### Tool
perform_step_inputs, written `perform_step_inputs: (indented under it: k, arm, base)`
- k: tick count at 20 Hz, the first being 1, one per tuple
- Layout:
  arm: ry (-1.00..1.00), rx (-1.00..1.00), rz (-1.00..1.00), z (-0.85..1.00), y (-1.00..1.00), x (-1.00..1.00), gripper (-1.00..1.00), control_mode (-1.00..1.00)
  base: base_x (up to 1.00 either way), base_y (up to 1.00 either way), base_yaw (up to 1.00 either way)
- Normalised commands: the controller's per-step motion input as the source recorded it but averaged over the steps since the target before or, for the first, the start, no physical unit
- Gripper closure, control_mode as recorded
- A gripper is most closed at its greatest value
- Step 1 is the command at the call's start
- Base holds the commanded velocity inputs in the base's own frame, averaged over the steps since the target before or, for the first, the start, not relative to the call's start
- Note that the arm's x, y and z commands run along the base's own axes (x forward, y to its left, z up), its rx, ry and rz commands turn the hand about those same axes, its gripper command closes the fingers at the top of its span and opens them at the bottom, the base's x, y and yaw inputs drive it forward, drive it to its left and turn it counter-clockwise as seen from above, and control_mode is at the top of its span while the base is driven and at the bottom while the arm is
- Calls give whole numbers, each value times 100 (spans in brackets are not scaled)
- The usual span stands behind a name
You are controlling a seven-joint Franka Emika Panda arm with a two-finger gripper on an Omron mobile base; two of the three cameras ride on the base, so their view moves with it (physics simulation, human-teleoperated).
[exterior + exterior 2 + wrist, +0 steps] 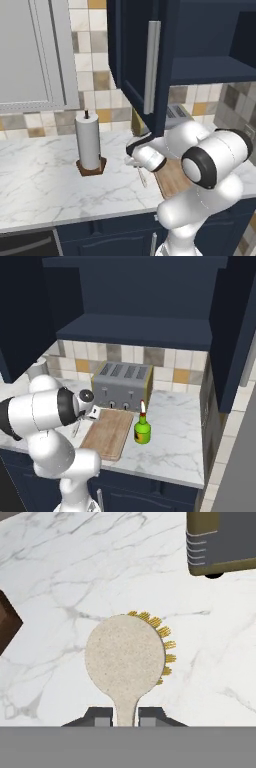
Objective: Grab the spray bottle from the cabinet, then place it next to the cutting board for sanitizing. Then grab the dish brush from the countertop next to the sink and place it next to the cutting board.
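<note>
The dish brush [125, 657] sits clamped by its thin handle between the two fingertips [100, 717], which are pinched nearly together on it. Its round cream head juts straight out beyond the tips, yellow bristles showing along one edge, over the white marble countertop [60, 567]. The gripper [136, 161] hangs just beside the cutting board [110, 433], on its outer long edge. Past the board's far edge from the fingers stands the green spray bottle [142, 429], upright on the marble. Ahead of the fingers sits the toaster [122, 386]; to the other side stands a paper towel roll [88, 142]. Overhead, the navy cabinet [150, 55] hangs open.
</note>
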Motion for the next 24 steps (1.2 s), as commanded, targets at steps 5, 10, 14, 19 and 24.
perform_step_inputs:
  k: [5, 10, 14, 19, 24]
  arm:
    - [0, -4, 0, -21, 0, -1, 100, -100]
    - [0, 1, 0, 18, -5, -10, -100, -100]
    - [-2, 5, 1, 52, -19, -18, -100, -100]
    - [-9, 5, 1, 80, -20, -23, -100, -100]
    - [-17, 10, 0, 100, -33, -35, -100, -100]
  base:
    - [0, 0, 0]
    - [0, 0, 0]
    - [0, 0, 0]
    - [0, 0, 0]
    - [0, 0, 0]
